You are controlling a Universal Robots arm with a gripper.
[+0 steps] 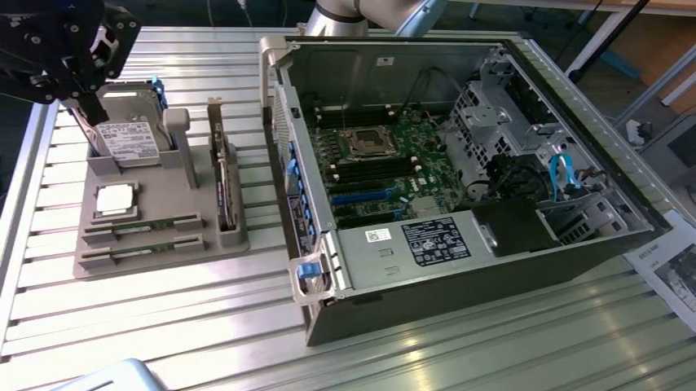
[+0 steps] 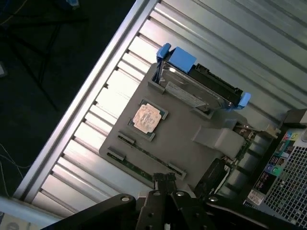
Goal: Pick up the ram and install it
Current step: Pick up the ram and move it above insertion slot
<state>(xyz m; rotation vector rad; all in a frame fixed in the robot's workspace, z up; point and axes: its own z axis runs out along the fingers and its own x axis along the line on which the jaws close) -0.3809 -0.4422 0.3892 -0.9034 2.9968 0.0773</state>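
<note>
**Barely Begun, With the Ram (image 1: pixel 147 224) Unlifted in Its Holder**

Judged at the very start. Hanging above the hard-drive end of the grey holder (image 1: pixel 152 262), toward the exterior view's left, with the claw (image 1: pixel 78 81) clenched on nothing, fingertips pressed together. No contact with the ram, and well apart from it.

Lying edge-up in the narrow front slots of that holder, just below the square CPU (image 1: pixel 116 199); perhaps two green sticks side by side, though hard to separate at this angle. Standing upright behind the CPU, the hard drive (image 1: pixel 130 134) with its blue rails. Slotted along the holder's edge toward the exterior view's right, the dark expansion card (image 1: pixel 223 187).

Left, by this reckoning: the whole of the pick and the whole of the install. Waiting just beside the holder, the computer case (image 1: pixel 435 301), side panel off, with the motherboard (image 1: pixel 376 163) exposed.

Underneath it all, a table (image 1: pixel 163 326) of ribbed aluminium slats, bright with glare. Beyond its edge, a dark floor with loose cables; at the exterior view's right, a printed sheet (image 1: pixel 669 269).
</note>
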